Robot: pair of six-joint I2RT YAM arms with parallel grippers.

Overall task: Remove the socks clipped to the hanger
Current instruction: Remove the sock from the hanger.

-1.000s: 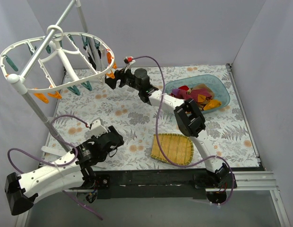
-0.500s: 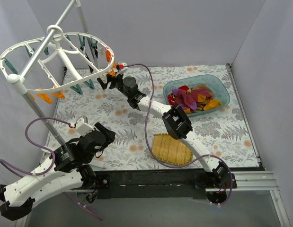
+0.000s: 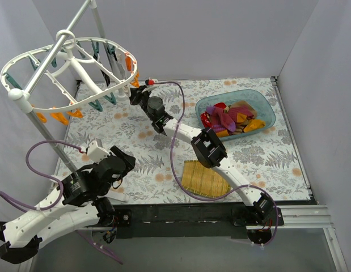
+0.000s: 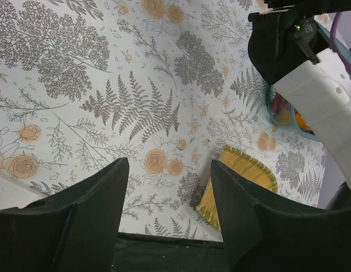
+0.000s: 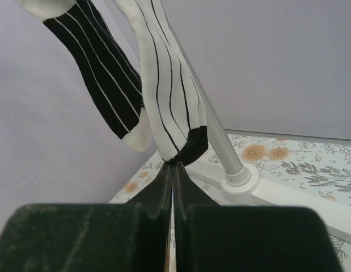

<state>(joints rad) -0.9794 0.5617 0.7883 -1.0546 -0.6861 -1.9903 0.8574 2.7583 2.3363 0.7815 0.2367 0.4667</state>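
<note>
Pinching one of two striped socks (image 5: 170,107), right hand (image 5: 174,169) closed; left hand (image 4: 169,164) open.

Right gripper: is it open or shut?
Shut. In the right wrist view the right gripper has its fingers pressed together with no gap, and they seem to pinch the black toe of the white sock.

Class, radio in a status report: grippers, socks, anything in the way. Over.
Left gripper open, empty, over table. Right gripper shut on white striped sock, at black toe; it hangs from hanger. Stand pole close behind.
</note>
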